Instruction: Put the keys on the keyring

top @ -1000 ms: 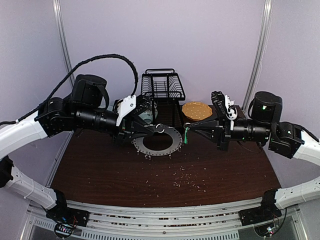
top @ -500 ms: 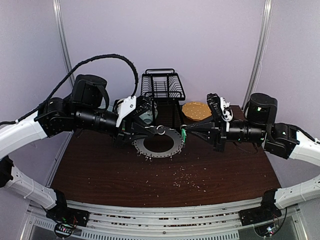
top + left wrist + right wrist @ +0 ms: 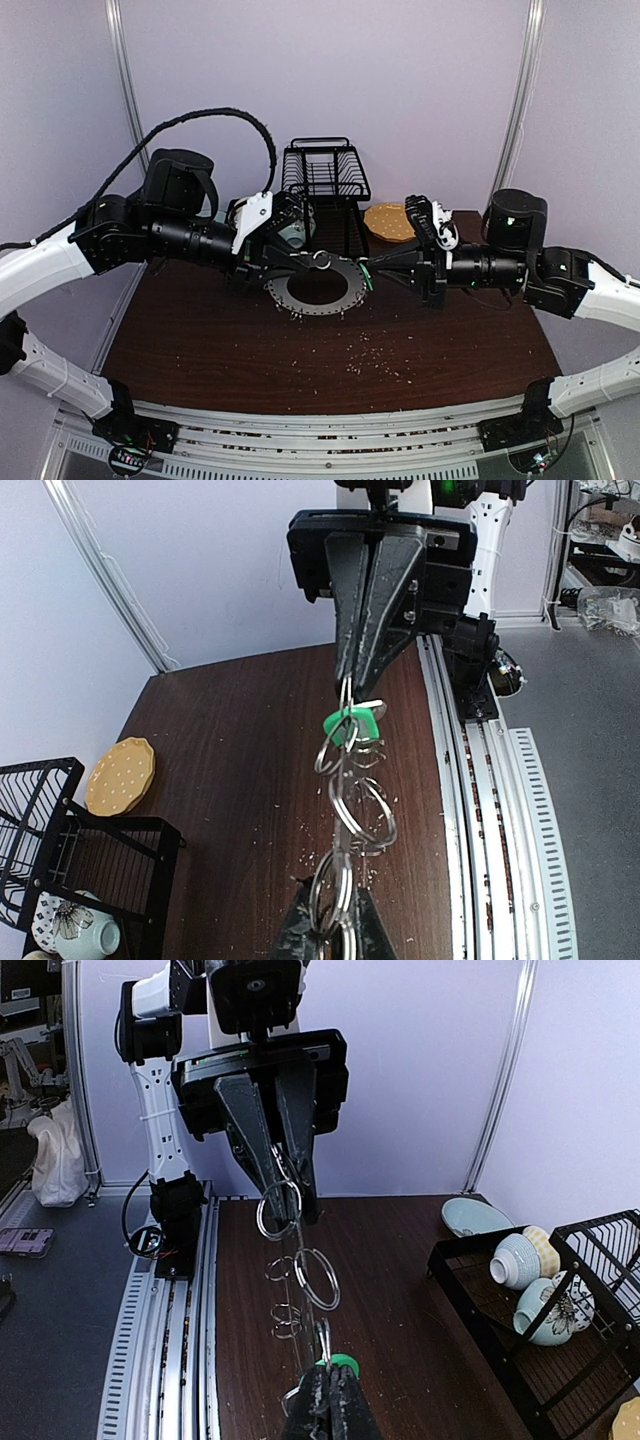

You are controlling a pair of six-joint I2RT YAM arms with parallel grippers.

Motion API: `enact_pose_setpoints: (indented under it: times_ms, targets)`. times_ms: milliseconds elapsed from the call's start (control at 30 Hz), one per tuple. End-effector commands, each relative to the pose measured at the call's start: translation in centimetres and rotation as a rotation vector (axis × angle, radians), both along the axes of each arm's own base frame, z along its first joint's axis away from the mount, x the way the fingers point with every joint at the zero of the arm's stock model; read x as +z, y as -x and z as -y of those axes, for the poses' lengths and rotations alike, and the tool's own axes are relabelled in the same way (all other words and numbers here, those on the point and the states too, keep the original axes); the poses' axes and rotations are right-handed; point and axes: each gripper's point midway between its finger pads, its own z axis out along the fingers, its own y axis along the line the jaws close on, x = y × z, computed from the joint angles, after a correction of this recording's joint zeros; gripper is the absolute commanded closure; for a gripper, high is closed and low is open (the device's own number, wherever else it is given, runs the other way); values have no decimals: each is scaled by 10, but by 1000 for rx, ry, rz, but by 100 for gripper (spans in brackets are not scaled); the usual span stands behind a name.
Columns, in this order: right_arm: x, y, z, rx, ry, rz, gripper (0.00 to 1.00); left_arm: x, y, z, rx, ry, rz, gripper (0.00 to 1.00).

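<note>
Compared with 1 second ago, the right arm is reaching further toward the centre of the top view and bringing the green key (image 3: 364, 272) against the right rim of the keyring (image 3: 300, 300); the left arm is staying where it was. The right tool (image 3: 368, 267) is clenched on a thin wire loop just above the key's green head; the left tool (image 3: 311, 260) is clenched on a wire loop at the keyring's upper rim, bracing it. In the left wrist view the key is sitting mid-frame among the silvery loops; whether it is already threaded cannot be told, nor whether the keyring is resting on the desk (image 3: 200, 340).

To do this step well, the left tool should probably be holding the ring dead still while the right tool is making small, slow moves; lining the key's hole up with 1 loop's open end likely matters more than pushing; the thin loops look springy, and a hard tug could be pulling them out of the grip.

The desk is dark brown wood grain; pale crumbs (image 3: 375, 355) are lying scattered at lower centre. A black wire rack (image 3: 325, 175) is standing at upper centre, holding bowls (image 3: 520, 1260); a yellow plate (image 3: 392, 220) is lying just right of it. Lilac walls are enclosing the scene; a slotted metal rail (image 3: 330, 425) is running along the bottom edge.
</note>
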Motion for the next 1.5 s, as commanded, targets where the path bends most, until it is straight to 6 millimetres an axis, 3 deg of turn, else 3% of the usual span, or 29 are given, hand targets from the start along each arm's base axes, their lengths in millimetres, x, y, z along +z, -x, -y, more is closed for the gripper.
enact_pose_setpoints:
  times_ms: [0,367,767,1467]
  targets:
    - [4,6,3,15,-11,20,100,31,1,2,-6,84,48,100]
    - [7,9,10,9,-21,34,100,29,0,2,-2,80,49,100]
    - [-3,5,2,18,10,22,100,31,3,3,-17,87,41,100]
    - [6,3,8,-14,-12,43,100,27,4,2,-24,81,36,100]
